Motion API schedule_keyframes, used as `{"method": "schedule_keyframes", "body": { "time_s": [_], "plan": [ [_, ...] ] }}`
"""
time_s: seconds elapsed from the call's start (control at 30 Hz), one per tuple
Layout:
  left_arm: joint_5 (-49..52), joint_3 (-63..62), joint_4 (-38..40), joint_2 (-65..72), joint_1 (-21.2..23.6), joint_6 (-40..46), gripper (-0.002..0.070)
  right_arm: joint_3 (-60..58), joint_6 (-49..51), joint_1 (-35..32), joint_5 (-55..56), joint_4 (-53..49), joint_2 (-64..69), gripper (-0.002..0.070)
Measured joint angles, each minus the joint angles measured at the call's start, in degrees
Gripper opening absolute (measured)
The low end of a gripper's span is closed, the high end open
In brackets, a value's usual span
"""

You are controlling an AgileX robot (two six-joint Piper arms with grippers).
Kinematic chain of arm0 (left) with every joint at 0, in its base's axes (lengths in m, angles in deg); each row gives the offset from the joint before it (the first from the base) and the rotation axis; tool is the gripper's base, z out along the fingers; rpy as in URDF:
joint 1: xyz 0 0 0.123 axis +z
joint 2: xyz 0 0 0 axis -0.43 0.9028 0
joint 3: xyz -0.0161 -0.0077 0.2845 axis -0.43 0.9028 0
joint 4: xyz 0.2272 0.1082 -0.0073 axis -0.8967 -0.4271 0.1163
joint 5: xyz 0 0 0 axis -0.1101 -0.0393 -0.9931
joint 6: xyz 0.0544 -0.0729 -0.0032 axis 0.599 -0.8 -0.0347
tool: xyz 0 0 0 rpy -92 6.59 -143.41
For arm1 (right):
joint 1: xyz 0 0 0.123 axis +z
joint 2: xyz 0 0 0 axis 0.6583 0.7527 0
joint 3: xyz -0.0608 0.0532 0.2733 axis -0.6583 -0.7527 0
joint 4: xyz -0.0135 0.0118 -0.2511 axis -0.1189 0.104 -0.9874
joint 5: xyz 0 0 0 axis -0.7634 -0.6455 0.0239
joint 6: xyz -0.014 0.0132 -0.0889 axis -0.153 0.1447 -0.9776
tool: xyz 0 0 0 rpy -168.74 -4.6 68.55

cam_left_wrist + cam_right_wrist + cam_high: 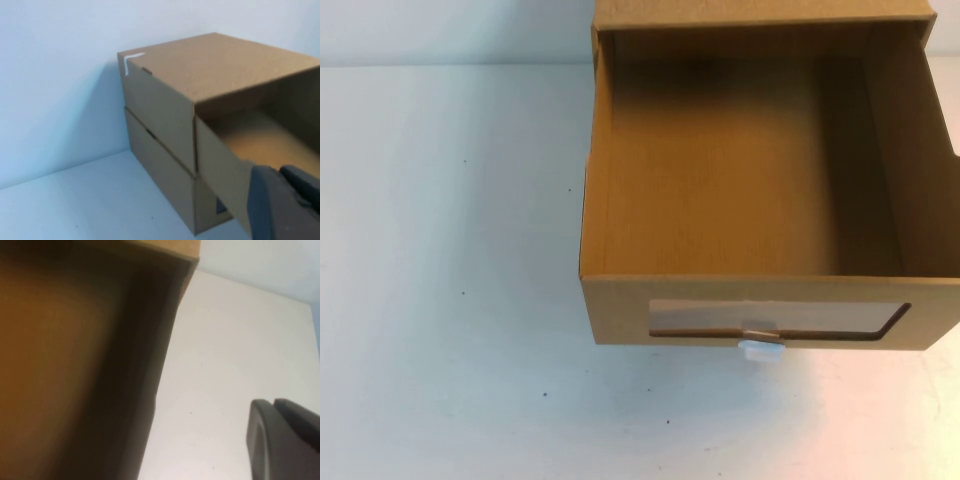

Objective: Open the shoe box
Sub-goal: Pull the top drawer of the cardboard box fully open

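Nearest in the high view sat the white tab of the shoe box, drawer standing out, at one o'clock on the desk, while only the wrist views showed the left pincer closed and empty beside a lower box, and the right pincer closed and empty over the desk.

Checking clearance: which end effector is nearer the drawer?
Right, probably: the right end effector hangs just beside the drawer wall; the left end effector sits left of the box, farther off.
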Motion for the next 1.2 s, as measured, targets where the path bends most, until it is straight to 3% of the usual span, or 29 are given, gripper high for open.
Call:
{"method": "schedule_keyframes", "body": {
  "time_s": [0.33,0.67,1.2],
  "plan": [
    [-12.1,27.8,-0.3,-22.3,0.0,0.0,-0.0004,0.0,-0.6,-1.8,0.4,1.5,0.0,-0.0013],
    [-22.3,47.7,0.6,-26.8,0.0,-1.2,-0.0004,0.0,-0.6,-1.8,0.4,2.1,0.0,-0.0013],
    [-23.4,51.3,0.7,-26.8,0.0,-1.3,-0.0004,-0.1,-0.6,-1.8,3.1,7.9,0.0,-0.0013]
  ]
}}
